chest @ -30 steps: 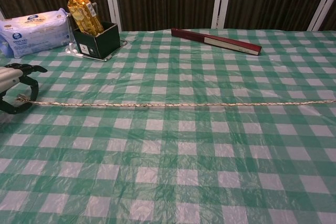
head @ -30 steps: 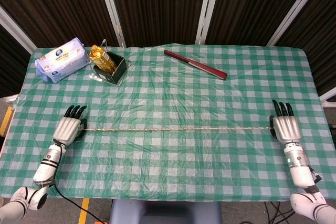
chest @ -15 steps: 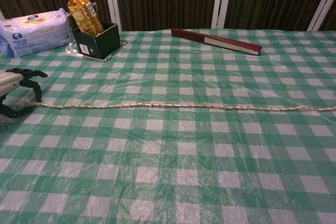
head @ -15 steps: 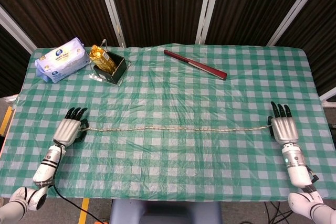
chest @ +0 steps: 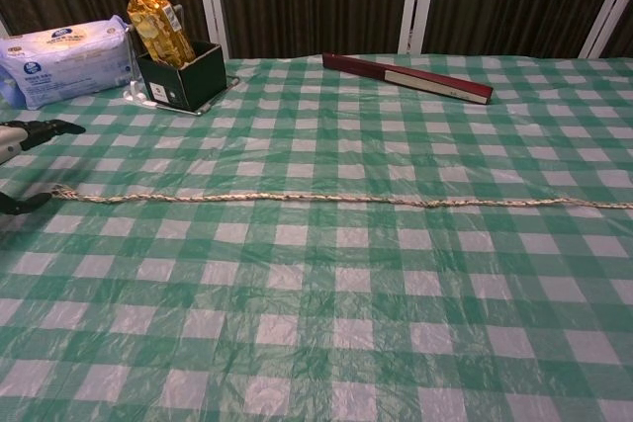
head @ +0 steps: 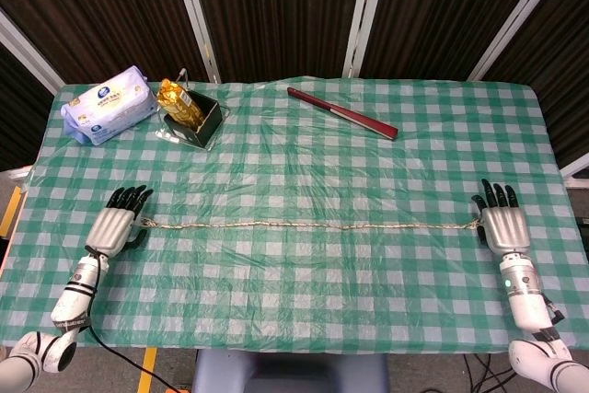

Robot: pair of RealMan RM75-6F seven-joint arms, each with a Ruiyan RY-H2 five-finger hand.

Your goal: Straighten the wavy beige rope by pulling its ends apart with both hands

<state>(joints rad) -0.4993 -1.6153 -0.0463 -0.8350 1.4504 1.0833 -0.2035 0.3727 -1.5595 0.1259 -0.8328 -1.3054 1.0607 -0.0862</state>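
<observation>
The beige rope (head: 304, 225) lies nearly straight across the checked table, with slight ripples, also visible in the chest view as the rope (chest: 316, 198). My left hand (head: 113, 227) rests flat at the rope's left end. In the chest view its fingers (chest: 40, 129) are spread well above the loose rope tip (chest: 59, 191), holding nothing. My right hand (head: 502, 227) lies at the rope's right end with fingers stretched forward. The rope tip (head: 475, 225) meets its thumb side. Whether that hand pinches it is hidden.
At the back left stand a blue wipes pack (head: 109, 105) and a black box with a gold packet (head: 189, 112). A dark red flat stick (head: 341, 112) lies at the back centre. The table's front edge runs well behind both wrists.
My left hand has opened its fingers and slid left, leaving the rope's end on the cloth. The taut rope went slightly slack. The right hand shifted a little right and toward me.
</observation>
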